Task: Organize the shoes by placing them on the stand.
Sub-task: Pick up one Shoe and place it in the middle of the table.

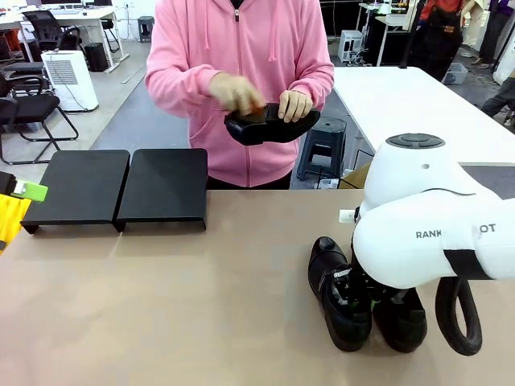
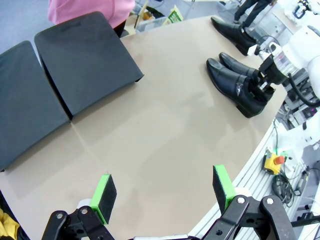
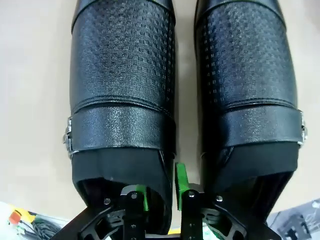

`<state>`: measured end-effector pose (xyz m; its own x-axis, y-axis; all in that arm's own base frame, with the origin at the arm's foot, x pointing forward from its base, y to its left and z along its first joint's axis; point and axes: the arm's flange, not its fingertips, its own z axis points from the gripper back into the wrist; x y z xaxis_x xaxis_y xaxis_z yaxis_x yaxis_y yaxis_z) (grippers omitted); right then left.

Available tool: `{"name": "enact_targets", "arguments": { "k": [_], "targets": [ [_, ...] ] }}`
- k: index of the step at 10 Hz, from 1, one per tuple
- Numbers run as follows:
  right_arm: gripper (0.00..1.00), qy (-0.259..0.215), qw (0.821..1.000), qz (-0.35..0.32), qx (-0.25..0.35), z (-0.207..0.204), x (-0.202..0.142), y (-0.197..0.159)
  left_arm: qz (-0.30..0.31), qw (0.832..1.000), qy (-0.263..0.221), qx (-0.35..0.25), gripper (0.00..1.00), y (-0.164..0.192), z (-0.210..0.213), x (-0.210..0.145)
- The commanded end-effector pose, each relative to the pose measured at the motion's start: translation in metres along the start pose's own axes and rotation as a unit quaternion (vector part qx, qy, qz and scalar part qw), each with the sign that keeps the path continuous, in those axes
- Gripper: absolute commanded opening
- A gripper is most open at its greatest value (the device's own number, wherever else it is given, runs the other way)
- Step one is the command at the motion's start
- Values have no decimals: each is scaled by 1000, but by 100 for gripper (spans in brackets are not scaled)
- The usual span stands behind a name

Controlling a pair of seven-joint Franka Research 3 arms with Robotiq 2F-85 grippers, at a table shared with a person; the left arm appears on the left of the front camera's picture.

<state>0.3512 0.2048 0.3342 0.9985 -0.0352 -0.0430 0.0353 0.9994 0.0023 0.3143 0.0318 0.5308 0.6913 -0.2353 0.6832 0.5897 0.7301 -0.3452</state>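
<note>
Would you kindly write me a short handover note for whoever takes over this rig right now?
Left pincer: open, hovering over the table, holding nothing.
Right pincer: part open around the heel-opening wall of one shoe, which sits beside the neighbour shoe on the table.
Third shoe: on the table, farther off.
Fourth shoe: in the hands of the person.
Done: nothing; no shoe is on the stand yet.
Left: all four shoes go onto the stand.

Left claw [image 2: 164, 192] spread wide, right claw [image 3: 162, 187] pinched narrow
</note>
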Motion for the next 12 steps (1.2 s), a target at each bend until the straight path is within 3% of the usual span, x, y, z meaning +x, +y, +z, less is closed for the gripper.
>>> {"name": "enact_targets", "arguments": {
  "k": [1,2,8,10,12],
  "targets": [
    [11,4,1000,15,6,0,6,3,-6,1000,-5,-9,100,2,0,1],
    [0,6,1000,13,1,-1,5,3,-6,1000,-5,-9,100,2,0,1],
    [0,-10,1000,9,-14,4,1,-3,-6,1000,-5,-9,100,2,0,1],
    [0,-56,998,6,-27,42,-11,3,-6,1000,-5,-9,100,2,0,1],
    [0,-110,994,0,7,90,-27,12,-6,1000,-5,-9,100,2,0,1]
  ]
}}
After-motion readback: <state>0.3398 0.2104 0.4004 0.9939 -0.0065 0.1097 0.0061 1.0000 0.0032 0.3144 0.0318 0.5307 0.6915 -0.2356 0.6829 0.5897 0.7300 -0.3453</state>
